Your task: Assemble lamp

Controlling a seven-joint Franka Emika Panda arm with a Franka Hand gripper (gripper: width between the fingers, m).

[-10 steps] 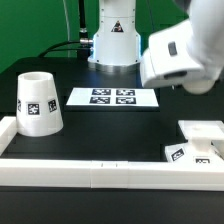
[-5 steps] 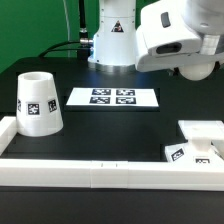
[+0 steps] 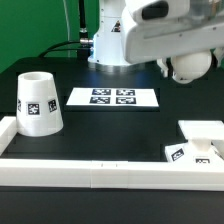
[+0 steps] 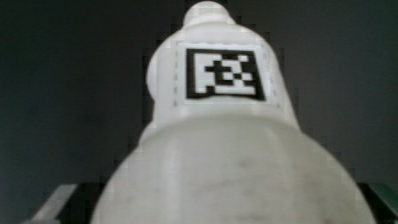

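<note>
The white rounded bulb [image 3: 187, 66] hangs under the big white hand of my gripper [image 3: 176, 60], high above the table on the exterior view's right. In the wrist view the bulb [image 4: 222, 140] fills the picture, its narrow end pointing away and its black-and-white tag [image 4: 228, 73] facing the camera. The gripper is shut on the bulb; its fingers are mostly hidden. The tapered cup-like shade [image 3: 38, 103] stands on the table at the exterior view's left. The flat square base [image 3: 201, 134] lies at the exterior view's right, against the rail.
The marker board [image 3: 112, 98] lies in the middle of the black table. A white rail [image 3: 100, 171] edges the table's front and left sides. The arm's white pedestal [image 3: 112, 45] stands behind the marker board.
The hand with the bulb has risen and moved toward the exterior view's left. Shade, base and marker board have not moved.
</note>
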